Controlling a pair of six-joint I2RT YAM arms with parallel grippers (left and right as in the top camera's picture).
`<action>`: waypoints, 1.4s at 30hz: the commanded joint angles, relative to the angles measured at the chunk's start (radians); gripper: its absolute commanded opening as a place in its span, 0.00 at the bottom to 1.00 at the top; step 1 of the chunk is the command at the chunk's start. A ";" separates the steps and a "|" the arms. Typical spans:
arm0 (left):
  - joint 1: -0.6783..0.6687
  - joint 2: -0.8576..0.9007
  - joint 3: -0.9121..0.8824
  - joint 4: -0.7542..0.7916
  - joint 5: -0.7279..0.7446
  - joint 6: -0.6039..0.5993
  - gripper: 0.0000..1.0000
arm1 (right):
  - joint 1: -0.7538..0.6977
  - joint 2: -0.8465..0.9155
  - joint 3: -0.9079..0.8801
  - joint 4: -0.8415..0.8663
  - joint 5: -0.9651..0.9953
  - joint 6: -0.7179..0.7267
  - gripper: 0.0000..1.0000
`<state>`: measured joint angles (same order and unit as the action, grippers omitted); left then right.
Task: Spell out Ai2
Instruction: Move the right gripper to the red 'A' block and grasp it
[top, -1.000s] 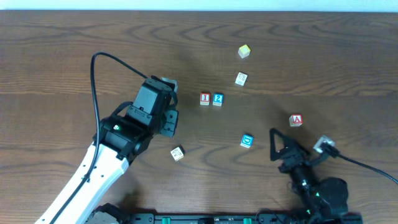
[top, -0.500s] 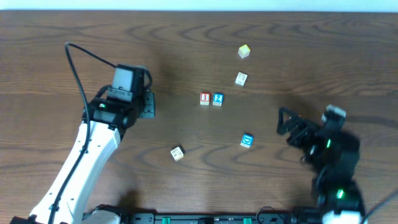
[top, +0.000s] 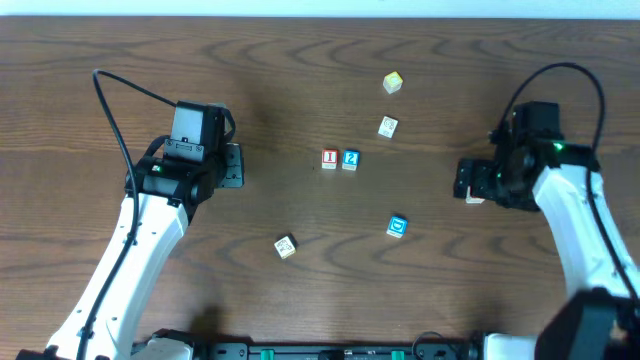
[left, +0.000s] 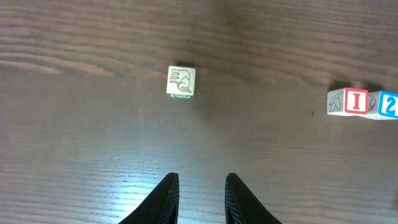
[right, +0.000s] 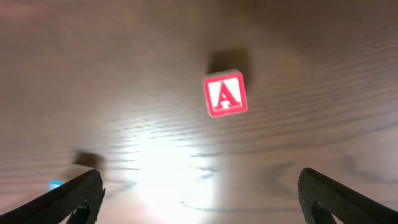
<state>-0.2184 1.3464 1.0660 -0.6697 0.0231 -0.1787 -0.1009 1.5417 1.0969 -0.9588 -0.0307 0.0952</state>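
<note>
Overhead, right hand (right: 199, 180) mostly hiding A block (right: 224, 94), wrist view blurred

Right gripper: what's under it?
The A block lies on the table below the open right gripper, unheld, per the wrist view. Overhead, the gripper covers nearly all of it.
</note>
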 joint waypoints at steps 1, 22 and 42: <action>0.004 0.000 0.005 0.006 0.004 0.014 0.27 | -0.007 0.055 0.016 0.009 0.058 -0.051 0.99; 0.004 0.000 0.005 0.022 0.003 0.014 0.30 | -0.007 0.266 0.016 0.205 0.098 -0.209 0.74; 0.004 0.000 0.005 0.023 0.003 0.014 0.31 | -0.007 0.304 0.014 0.227 0.086 -0.208 0.39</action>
<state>-0.2184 1.3464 1.0660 -0.6468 0.0235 -0.1783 -0.1009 1.8393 1.0973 -0.7349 0.0624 -0.1135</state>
